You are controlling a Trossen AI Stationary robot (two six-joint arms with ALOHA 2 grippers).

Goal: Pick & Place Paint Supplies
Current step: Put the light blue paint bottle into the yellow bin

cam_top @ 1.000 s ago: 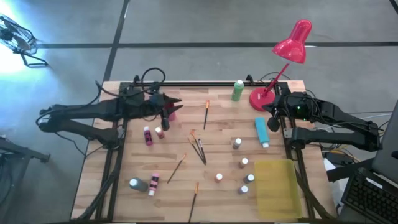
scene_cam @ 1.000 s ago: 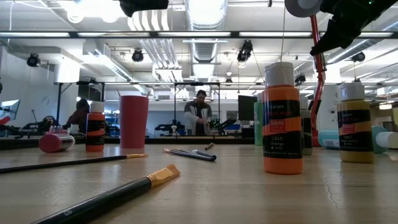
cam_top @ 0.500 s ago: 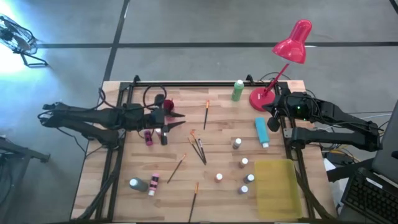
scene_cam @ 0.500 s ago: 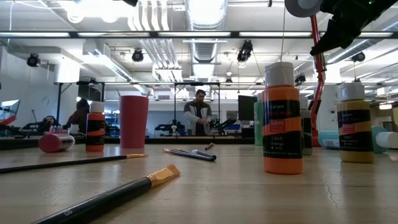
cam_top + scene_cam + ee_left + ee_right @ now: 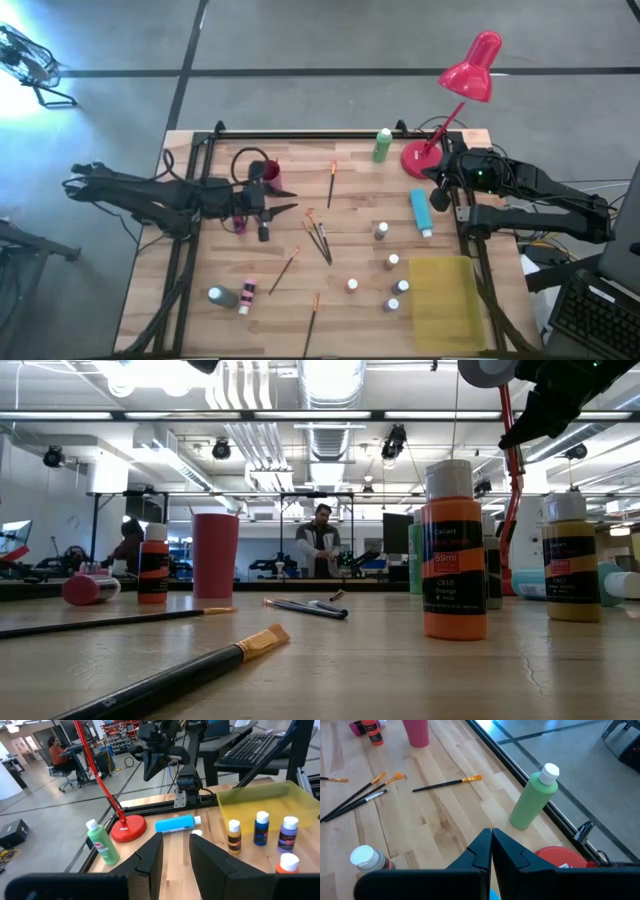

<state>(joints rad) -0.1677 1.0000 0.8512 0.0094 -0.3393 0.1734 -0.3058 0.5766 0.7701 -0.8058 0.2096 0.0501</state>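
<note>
Left gripper (image 5: 283,208): narrowly parted, empty, above small bottles (image 5: 238,220) at table's left-centre | Right gripper (image 5: 437,196): closed, waiting far right | Bottles: likely light, rigid, smooth; grasp across body below cap.

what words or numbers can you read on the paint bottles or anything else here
"59ml", "Orange" and what looks like "CR10": on the label of the orange paint bottle in the low view.
The brand word above them on that label: blurred, not sure.
Label of the ochre bottle beside it: too blurred to read.
Labels of the bottles in the other views: too small to read.
Nothing else carries readable text.
</note>
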